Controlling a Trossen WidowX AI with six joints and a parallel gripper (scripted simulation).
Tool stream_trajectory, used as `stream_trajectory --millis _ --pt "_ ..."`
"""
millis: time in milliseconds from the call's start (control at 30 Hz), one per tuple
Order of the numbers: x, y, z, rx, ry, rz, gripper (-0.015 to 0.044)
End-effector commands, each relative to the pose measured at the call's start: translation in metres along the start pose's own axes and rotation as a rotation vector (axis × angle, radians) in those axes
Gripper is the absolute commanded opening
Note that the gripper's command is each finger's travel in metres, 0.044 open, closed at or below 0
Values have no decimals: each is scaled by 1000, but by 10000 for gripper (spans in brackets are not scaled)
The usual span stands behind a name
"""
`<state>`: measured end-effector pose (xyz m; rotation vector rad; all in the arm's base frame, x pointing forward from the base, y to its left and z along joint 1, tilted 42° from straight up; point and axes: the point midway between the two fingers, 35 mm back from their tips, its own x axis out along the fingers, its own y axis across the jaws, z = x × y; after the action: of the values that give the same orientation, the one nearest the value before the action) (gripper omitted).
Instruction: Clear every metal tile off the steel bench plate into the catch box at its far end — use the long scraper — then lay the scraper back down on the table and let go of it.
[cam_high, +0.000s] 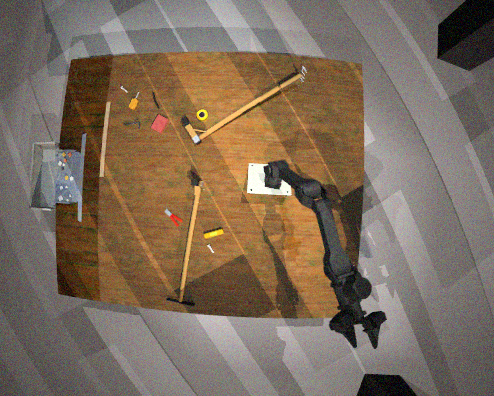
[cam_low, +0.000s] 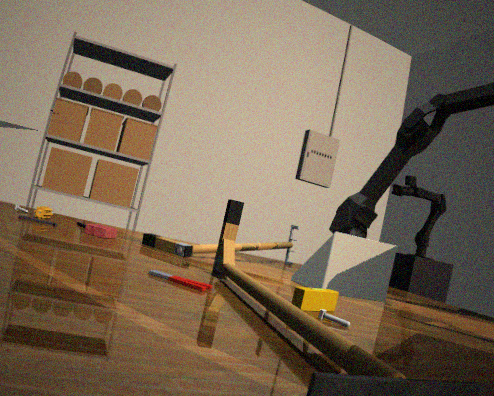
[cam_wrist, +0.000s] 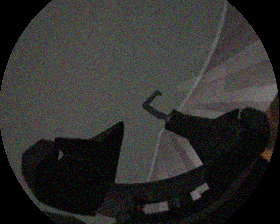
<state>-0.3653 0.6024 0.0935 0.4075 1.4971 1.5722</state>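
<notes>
- Reaching out past the near edge of the wooden table in the top view, the black arm holds its gripper over the floor, jaws spread and nothing between them. What looks like the long scraper lies on the table, well apart from the gripper, its dark crosspiece near that same edge. Small tiles are scattered on the steel bench plate; the catch box adjoins its outer end.
- In the exterior view, the scraper's handle runs away from the camera, beside a yellow block and red-handled pliers. The arm rises from a white pedestal; its gripper is out of frame.
- In the wrist view, the two dark fingers stand wide apart. A bent dark piece shows near one fingertip; I cannot tell what it is.
</notes>
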Motion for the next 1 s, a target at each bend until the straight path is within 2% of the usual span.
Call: stream_trajectory --millis 0,400,967 --pt "-1 -9 12 -13 -21 -31 309" --pt "-7 -44 53 -48 -80 -146 0" --pt "-23 -93 104 -93 -143 -316 0"
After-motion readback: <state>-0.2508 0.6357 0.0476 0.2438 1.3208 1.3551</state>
